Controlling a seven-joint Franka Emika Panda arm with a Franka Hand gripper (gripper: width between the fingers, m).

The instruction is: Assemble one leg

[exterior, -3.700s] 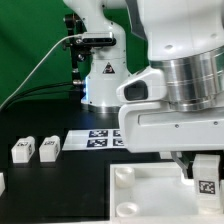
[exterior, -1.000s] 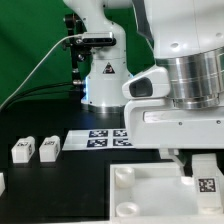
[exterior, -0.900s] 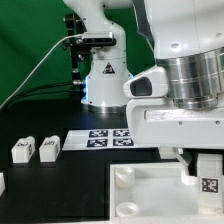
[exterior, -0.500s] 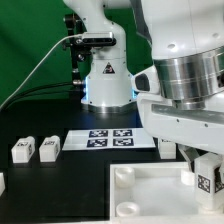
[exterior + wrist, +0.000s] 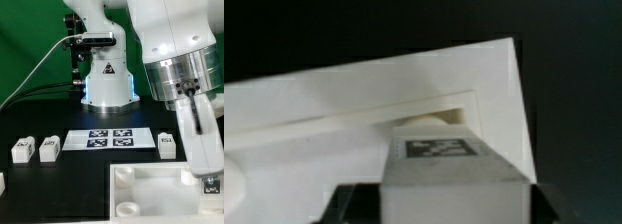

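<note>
My gripper (image 5: pixel 206 176) is shut on a leg (image 5: pixel 209 184), a small white block with a black-and-white tag, and holds it at the white panel's (image 5: pixel 150 196) near corner on the exterior view's right. In the wrist view the leg (image 5: pixel 445 158) sits between my dark fingers (image 5: pixel 349 204), its tip at the corner socket (image 5: pixel 430 122) of the panel (image 5: pixel 349 100). I cannot tell whether it touches. Two more legs (image 5: pixel 22 150) (image 5: pixel 48 147) lie on the black table at the left. A third (image 5: pixel 167 145) lies behind the panel.
The marker board (image 5: pixel 108 138) lies between the panel and the arm's white base (image 5: pixel 105 80). A white part (image 5: pixel 2 183) is cut off at the exterior view's left edge. A cable runs along the green backdrop.
My wrist has turned and tilted, and the held leg has moved slightly sideways. The leg behind the panel has come into sight.
</note>
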